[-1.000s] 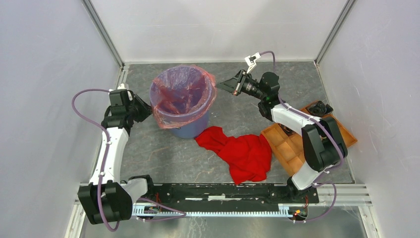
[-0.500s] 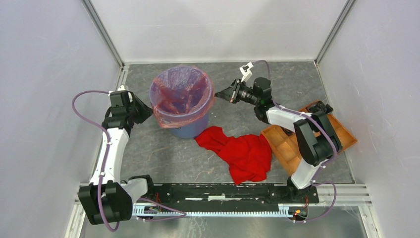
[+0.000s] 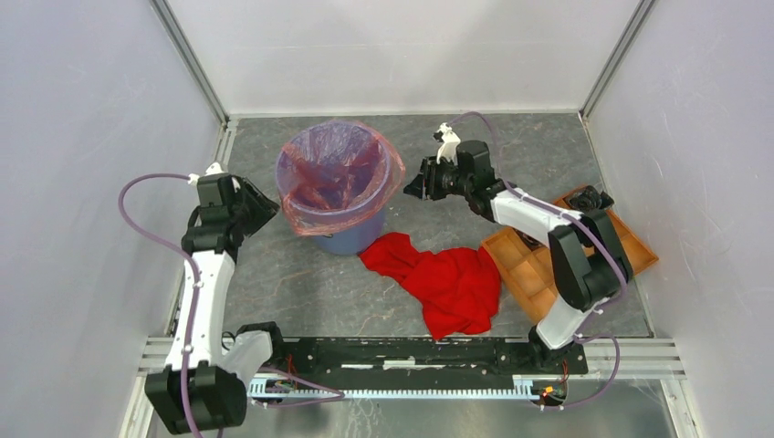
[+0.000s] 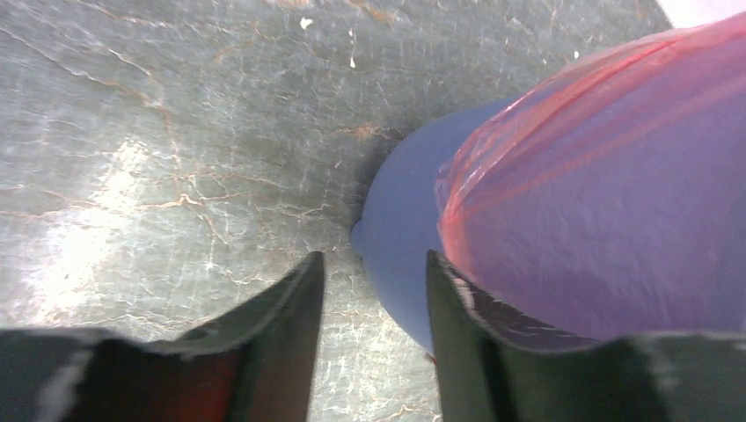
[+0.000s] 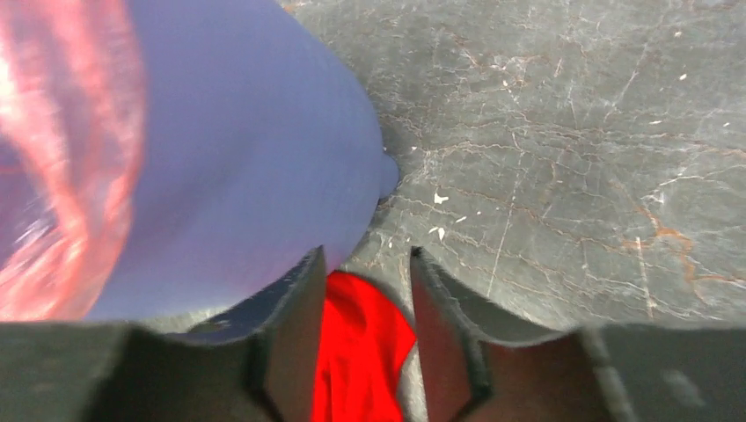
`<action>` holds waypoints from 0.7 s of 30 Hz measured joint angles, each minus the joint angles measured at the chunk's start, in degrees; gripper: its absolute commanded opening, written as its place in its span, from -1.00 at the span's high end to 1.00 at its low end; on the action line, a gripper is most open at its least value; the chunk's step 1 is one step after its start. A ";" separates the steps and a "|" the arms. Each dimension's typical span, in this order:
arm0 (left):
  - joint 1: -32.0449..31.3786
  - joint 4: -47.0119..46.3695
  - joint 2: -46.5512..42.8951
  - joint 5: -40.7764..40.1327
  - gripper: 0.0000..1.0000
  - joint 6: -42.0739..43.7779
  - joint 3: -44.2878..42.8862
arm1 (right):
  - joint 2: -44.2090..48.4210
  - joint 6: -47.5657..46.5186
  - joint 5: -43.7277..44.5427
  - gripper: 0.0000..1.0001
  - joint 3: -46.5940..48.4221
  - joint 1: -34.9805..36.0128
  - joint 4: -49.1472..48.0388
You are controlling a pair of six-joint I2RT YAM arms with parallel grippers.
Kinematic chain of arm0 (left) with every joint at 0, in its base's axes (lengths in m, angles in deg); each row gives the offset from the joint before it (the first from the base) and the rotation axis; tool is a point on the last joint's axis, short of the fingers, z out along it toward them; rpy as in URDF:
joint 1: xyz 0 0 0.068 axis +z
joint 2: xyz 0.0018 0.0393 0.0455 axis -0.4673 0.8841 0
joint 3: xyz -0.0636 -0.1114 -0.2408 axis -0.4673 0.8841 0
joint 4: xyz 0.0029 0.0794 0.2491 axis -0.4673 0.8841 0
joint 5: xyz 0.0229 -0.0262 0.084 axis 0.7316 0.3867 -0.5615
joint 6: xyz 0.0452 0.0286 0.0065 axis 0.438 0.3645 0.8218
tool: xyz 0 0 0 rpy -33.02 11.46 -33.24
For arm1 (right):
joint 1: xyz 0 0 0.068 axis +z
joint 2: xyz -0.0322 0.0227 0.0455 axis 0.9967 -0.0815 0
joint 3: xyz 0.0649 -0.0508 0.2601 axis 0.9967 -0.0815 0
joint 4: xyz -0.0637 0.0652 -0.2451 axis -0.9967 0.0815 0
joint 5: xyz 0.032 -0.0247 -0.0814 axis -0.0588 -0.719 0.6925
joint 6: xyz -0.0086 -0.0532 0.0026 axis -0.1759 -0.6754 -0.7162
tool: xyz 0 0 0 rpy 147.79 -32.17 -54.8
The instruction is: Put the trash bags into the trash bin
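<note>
The blue trash bin (image 3: 351, 239) stands at the back left of the table, and the translucent red-orange trash bag (image 3: 339, 173) lines it, folded over the rim. My left gripper (image 3: 270, 206) hangs just left of the bin, open and empty. In the left wrist view its jaws (image 4: 374, 257) frame the bin's wall (image 4: 400, 237), with the bag's skirt (image 4: 598, 193) to the right. My right gripper (image 3: 410, 188) sits just right of the rim, open. In its wrist view the gripper (image 5: 366, 253) holds nothing; the bin (image 5: 264, 176) and bag (image 5: 62, 176) lie to its left.
An opaque red cloth (image 3: 447, 278) is crumpled on the table in front of the bin; it also shows far below between the right fingers as the red cloth (image 5: 361, 343). An orange-brown compartment tray (image 3: 525, 274) lies at the right. Grey walls enclose the table.
Both grippers have opened and let go of the bag's edge. The left arm barely moved, staying beside the rim. The right gripper dropped lower beside the bin.
</note>
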 measured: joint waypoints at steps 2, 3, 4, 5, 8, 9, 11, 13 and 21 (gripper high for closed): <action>0.00 1.36 -2.78 -2.03 -0.29 0.13 0.00 | 2.47 -0.98 -0.11 -0.09 -0.46 -0.09 1.68; 0.00 2.08 -3.96 -3.02 -0.35 0.15 -0.04 | 4.07 -0.98 -0.66 -0.13 -1.27 -0.11 1.57; 0.00 2.97 -5.18 -4.17 -0.44 0.22 -0.17 | 6.03 -0.42 -1.51 -0.19 -2.62 -0.11 0.92; 0.00 4.00 -6.40 -5.53 -0.53 0.26 -0.48 | 8.15 0.94 -2.84 -0.25 -4.55 -0.13 -0.63; 0.00 6.82 -9.20 -9.18 -0.66 0.42 -2.40 | 13.57 7.28 -7.48 -0.50 -11.61 -0.07 -7.98; 0.00 7.39 -10.05 -9.79 -0.71 0.55 -3.32 | 14.97 9.90 -8.96 -0.60 -14.10 0.02 -10.60; 0.00 8.55 -11.34 -10.10 -0.78 1.03 -5.84 | 16.55 14.62 -11.02 -0.73 -17.99 0.13 -15.34; 0.00 8.46 -12.31 -8.79 -0.82 1.49 -9.03 | 17.07 18.32 -12.02 -0.75 -19.89 0.57 -18.67; -0.15 2.80 -9.55 8.22 -0.84 3.87 -19.85 | 14.01 26.53 -11.19 -0.71 -17.55 3.85 -28.26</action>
